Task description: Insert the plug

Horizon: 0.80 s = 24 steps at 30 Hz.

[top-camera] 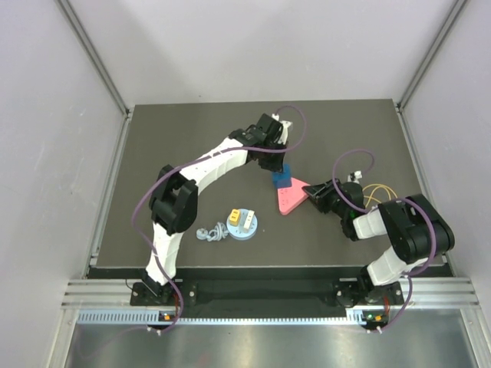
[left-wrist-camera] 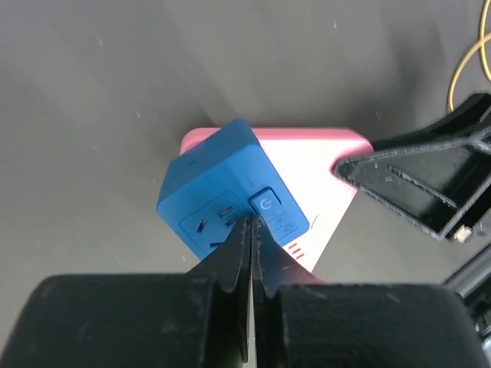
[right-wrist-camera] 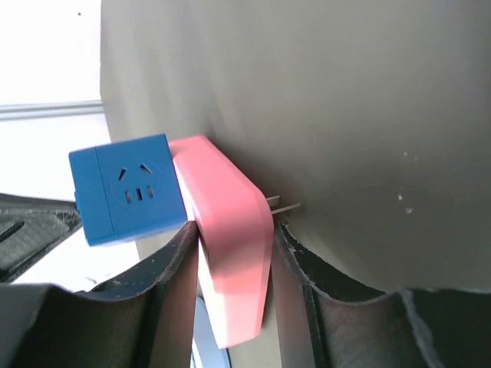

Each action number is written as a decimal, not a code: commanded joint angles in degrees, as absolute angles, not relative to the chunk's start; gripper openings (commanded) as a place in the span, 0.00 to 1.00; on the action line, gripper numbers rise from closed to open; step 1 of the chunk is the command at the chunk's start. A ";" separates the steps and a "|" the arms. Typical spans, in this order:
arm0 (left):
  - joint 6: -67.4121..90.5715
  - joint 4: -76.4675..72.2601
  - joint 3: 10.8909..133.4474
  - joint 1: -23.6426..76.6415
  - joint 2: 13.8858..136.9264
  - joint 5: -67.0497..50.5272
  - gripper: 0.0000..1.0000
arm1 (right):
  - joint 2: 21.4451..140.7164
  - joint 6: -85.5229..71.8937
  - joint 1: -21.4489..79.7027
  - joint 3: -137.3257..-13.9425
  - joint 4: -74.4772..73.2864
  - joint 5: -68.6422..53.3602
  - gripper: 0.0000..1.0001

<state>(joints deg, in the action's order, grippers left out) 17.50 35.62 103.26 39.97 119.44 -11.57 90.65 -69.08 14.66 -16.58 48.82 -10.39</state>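
- The right claw [right-wrist-camera: 234, 245] is pinching the pink triangular plug [right-wrist-camera: 222, 192], with one finger on each of its flat sides.
- Two metal prongs [right-wrist-camera: 281, 205] are sticking out of the plug toward the dark counter [right-wrist-camera: 368, 115]. I cannot tell if they are touching it.
- The blue cube socket [left-wrist-camera: 222, 184] is sitting against the opposite side of the plug and touching it. I cannot tell whether the two are joined or only pressed together.
- One face of the cube with socket holes is looking toward the right wrist camera.
- The left claw [left-wrist-camera: 252, 228] is pressed together with nothing between its fingers. Its tips are leaning on a face of the cube, between the socket holes and the power button [left-wrist-camera: 265, 203].
- Seen from above, the plug and cube are lying near the middle of the counter. The left arm is reaching toward them from the left and the right arm is coming from the right.
- Closer to the arm bases, well apart from the plug, a round light blue disc [top-camera: 242, 230] is carrying a yellow piece [top-camera: 234, 217] and a white piece [top-camera: 249, 220].
- A grey coiled cable [top-camera: 210, 233] is lying just beside the disc, on its left.
- A thin yellow wire [top-camera: 377, 192] is looping near the right arm.
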 commanded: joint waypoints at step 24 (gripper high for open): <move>14.59 39.12 97.05 38.14 99.77 3.43 0.44 | 95.27 -67.24 14.85 -27.59 41.84 -7.82 0.27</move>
<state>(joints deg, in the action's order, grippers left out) 14.79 41.01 100.77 38.39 104.73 2.35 93.78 -68.16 14.79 -25.28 42.98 -8.58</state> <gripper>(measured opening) 0.388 0.376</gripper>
